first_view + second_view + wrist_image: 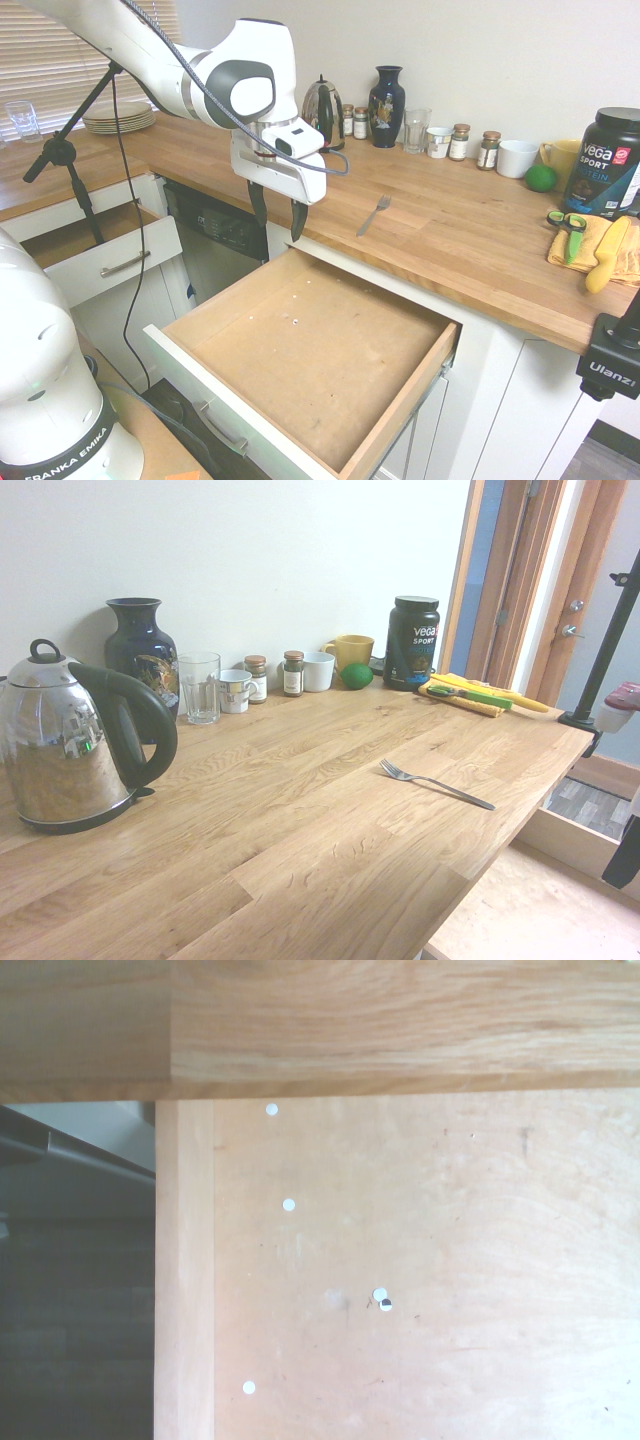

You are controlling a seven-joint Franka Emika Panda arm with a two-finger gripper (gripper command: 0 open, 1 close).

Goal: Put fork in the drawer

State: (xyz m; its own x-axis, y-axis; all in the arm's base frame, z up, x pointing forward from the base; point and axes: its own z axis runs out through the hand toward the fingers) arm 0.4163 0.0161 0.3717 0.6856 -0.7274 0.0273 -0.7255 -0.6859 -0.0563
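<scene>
Drawer [420, 1280] floor w/ white dots, countertop [350, 1020] edge

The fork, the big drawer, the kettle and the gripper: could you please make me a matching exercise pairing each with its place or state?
Things:
1. fork
2. drawer
3. kettle
4. gripper

States:
A. pulled out, nothing in it
B. open, above the drawer's back corner
C. lying flat on the worktop
D. standing near the dark vase

Pairs: 1-C, 2-A, 3-D, 4-B
</scene>
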